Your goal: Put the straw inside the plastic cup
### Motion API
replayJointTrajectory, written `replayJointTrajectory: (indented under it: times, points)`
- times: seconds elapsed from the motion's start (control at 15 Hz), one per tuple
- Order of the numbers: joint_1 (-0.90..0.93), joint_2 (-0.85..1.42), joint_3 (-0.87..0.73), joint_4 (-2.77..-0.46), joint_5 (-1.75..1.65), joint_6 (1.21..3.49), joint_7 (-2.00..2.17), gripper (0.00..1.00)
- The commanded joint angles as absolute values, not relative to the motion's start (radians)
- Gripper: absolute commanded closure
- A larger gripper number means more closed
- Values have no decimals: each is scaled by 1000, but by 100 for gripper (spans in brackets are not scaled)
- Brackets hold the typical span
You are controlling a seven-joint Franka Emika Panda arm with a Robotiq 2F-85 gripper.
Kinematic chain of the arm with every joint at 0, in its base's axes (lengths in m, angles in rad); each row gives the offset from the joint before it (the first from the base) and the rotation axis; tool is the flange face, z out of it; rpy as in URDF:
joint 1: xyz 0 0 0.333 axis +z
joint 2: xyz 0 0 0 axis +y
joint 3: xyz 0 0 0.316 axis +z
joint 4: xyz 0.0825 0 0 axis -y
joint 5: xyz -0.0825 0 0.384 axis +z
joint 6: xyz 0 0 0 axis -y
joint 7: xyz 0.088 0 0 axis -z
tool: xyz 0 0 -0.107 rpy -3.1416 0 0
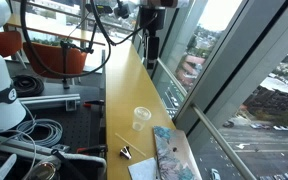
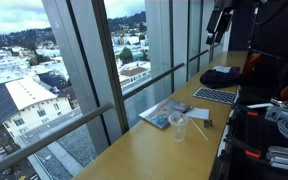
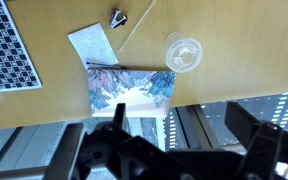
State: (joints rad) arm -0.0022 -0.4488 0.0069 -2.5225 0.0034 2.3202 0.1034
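- The gripper (image 3: 169, 150) hangs high above the wooden counter (image 1: 124, 90) that runs along the window. Its 2 fingers (image 3: 84, 150) are spread wide, with nothing between them.
- In an exterior view the gripper (image 1: 149, 45) is well up from the surface and touches none of the things on it.
- The plastic cup (image 3: 182, 53) stands upright on the counter, mouth up. It is clear, and I see nothing in it. It sits about midway across the counter's width, a little back from the window-side edge.
- The straw (image 3: 136, 30) lies flat on the wood, outside the cup. It is a thin pale line running at a slant beside the cup without touching it.
- 1 end of the straw stops close to a corner of a white pad (image 3: 92, 45). The other end runs out of the wrist view.
- A small dark metal clip (image 3: 119, 18) sits just beside the straw, on the side away from the cup.
- A book with a blue patterned cover (image 3: 131, 88) lies flat along the window-side edge, near the cup and next to the white pad.
- A black and white checkered board (image 2: 216, 96) lies further down the counter, well apart from the cup.
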Motion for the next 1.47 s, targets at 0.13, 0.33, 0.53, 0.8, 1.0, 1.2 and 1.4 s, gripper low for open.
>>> replayJointTrajectory:
  times: [0.13,0.33,0.53,0.8,1.0,1.2,1.4]
  points:
    - [-16,-434,8,-2521,3,2336,106,0]
    - [-44,-367,-5,-2539,19,2429,147,0]
    - [-81,-262,4,-2570,26,2601,263,0]
    - [-136,-68,46,-2591,-44,2885,511,0]
    - [-189,70,44,-2565,-236,2996,754,0]
    - [-141,173,-57,-2503,-460,2998,987,0]
    - [-118,285,-84,-2437,-519,2991,1037,0]
